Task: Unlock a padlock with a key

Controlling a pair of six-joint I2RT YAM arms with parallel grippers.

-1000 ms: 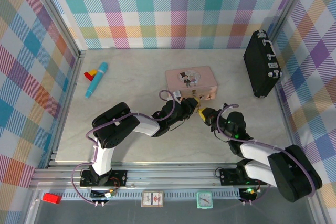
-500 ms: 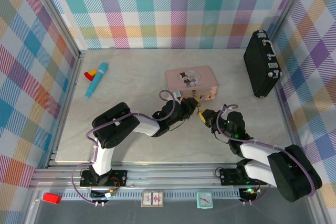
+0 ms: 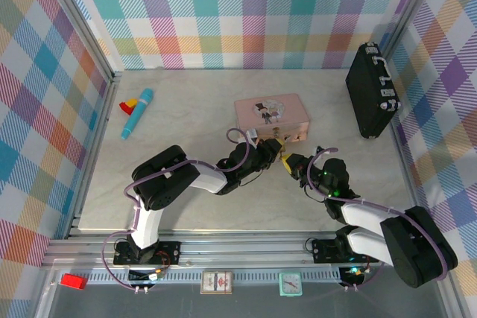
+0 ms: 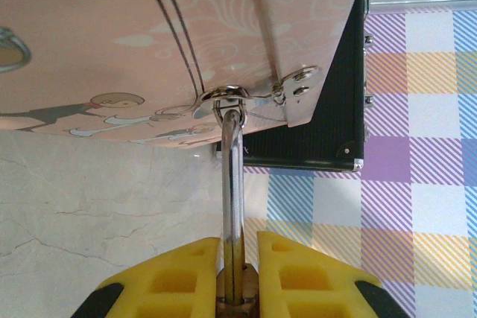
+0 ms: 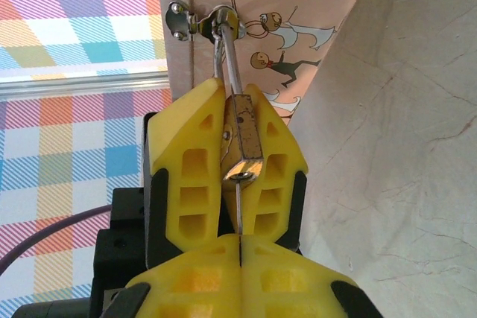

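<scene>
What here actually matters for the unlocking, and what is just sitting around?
In the job:
- small brass padlock with silvery shackle, hanging on the metal hasp of the pink tin, gripped by the left arm's yellow fingers
- thin metal key, pinched in the right arm's yellow fingers

Lying about:
- black hard case with silver latches
- teal pen
- red-and-yellow block

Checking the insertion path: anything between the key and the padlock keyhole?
Nothing visible. The key, pinched in the right gripper, has its tip at the keyhole on the padlock end face; the left gripper clamps only the padlock's sides.
</scene>
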